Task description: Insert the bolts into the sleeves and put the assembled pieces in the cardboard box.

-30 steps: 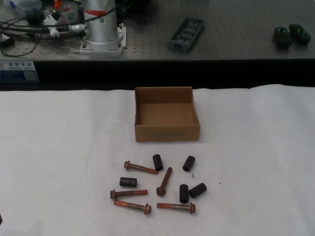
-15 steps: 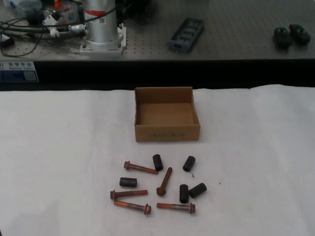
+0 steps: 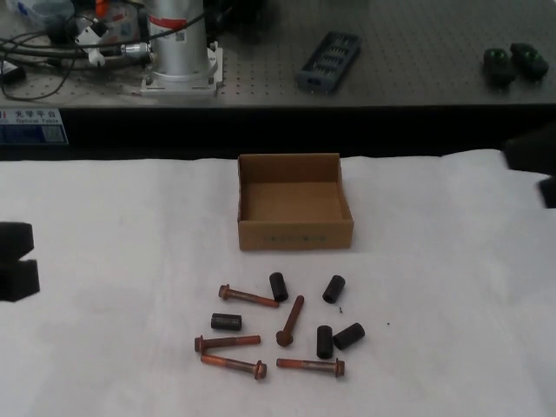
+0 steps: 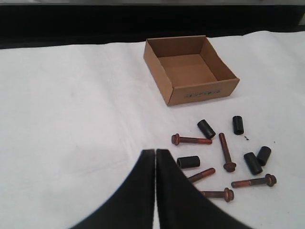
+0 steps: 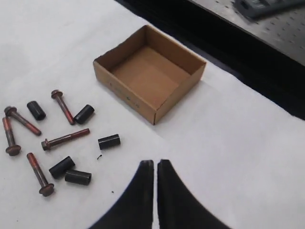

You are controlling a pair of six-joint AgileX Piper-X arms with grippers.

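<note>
Your left gripper (image 4: 155, 153): fingers pressed together with only a hairline slit, holding nothing. Your right gripper (image 5: 155, 163): same, tips all but closed, nothing between them. Both hang over the white sheet (image 4: 71, 119). Just ahead of the left fingertips, toward the right arm's side, one sleeve (image 4: 188, 162) lies flat. Around it five bolts (image 4: 226, 151) and the other four sleeves (image 4: 252, 163) lie loose in one scatter, none assembled. One bolt tip seems to touch a sleeve, can't be sure. From the right fingertips the scatter sits ahead, toward the left arm's side. Farther on, past the parts from both pairs of fingers, the cardboard box (image 4: 200, 94) stands open-topped, apart from them.
</note>
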